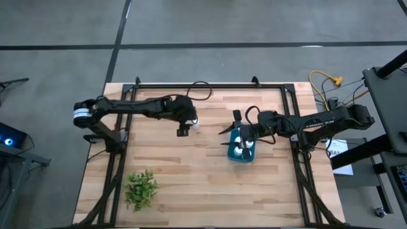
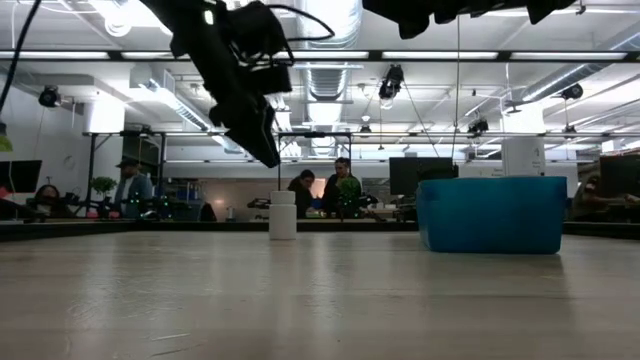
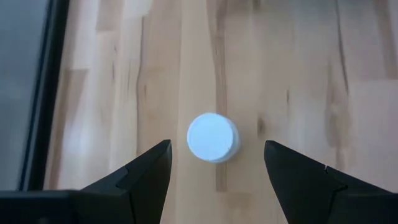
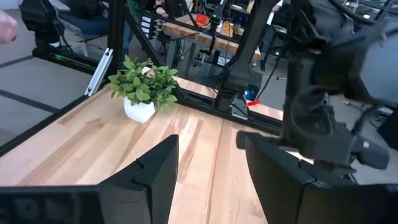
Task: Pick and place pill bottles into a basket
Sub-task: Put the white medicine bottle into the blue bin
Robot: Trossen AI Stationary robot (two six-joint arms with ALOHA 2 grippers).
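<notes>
Hovering open-jawed over the last loose pill bottle [image 3: 212,137], the left gripper [image 3: 217,171] straddles its cap — an off-centre descent could topple it; to the right, the basket [image 1: 231,154] holds several bottles, the right gripper [image 4: 210,163] empty, half-open above it.

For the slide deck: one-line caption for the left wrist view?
Open left gripper poised above an upright white pill bottle on the wooden table.

One white pill bottle [image 3: 212,137] upright on table; others, apparently several, in teal basket [image 1: 242,154].
</notes>
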